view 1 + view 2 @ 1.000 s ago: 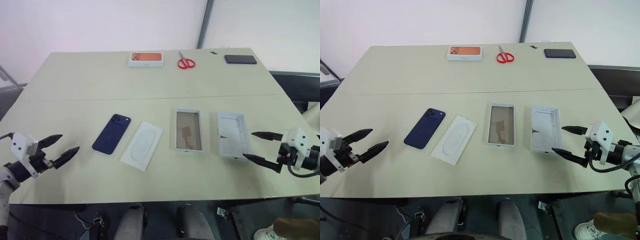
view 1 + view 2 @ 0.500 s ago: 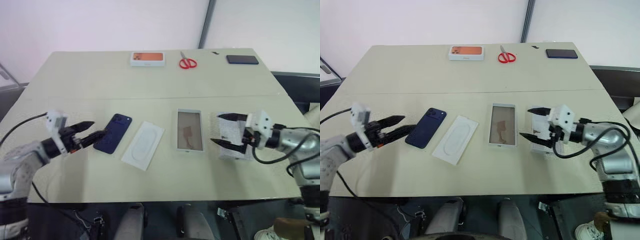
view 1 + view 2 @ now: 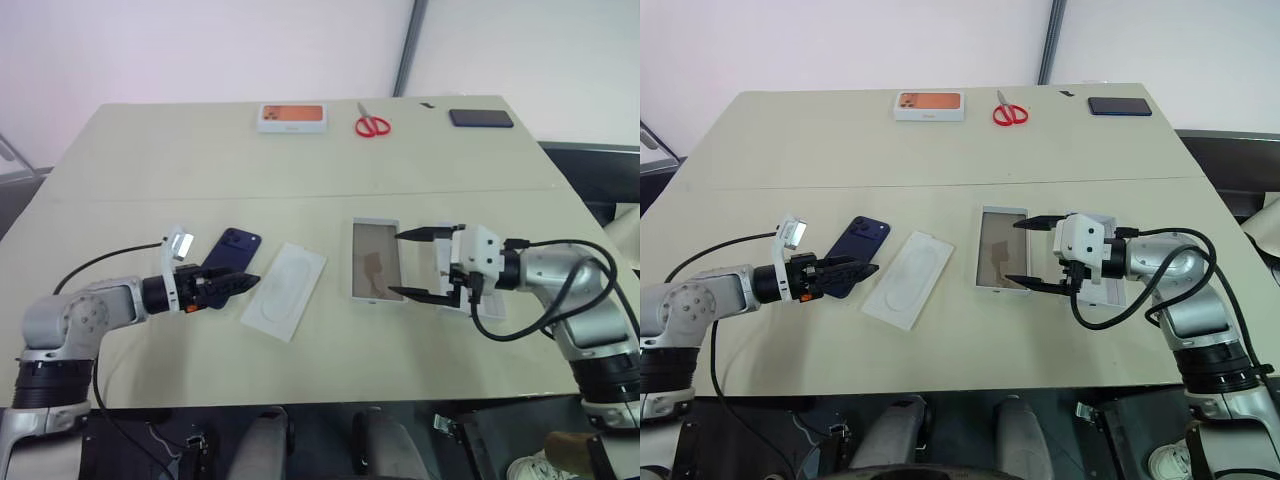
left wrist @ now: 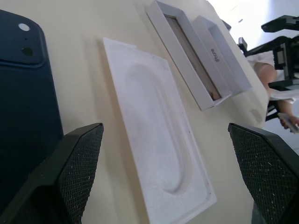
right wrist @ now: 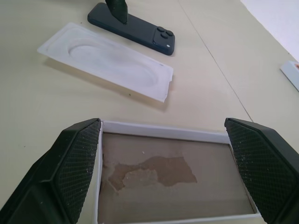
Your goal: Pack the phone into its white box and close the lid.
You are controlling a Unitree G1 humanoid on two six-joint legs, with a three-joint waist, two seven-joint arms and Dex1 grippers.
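On the desk (image 3: 130, 160) the phone (image 3: 229, 253) lies face down at the left, with the left tool (image 3: 232, 283) over its near end, fingers apart and holding nothing; just right of the phone sits a flat white insert (image 3: 284, 291), then the white box (image 3: 377, 260) with its brownish floor; the right tool (image 3: 410, 264) hovers at the box's right edge, fingers wide apart and empty; the lid (image 3: 1106, 287) lies just beyond, partly hidden by that arm; scissors (image 3: 373, 125) rest at the far edge
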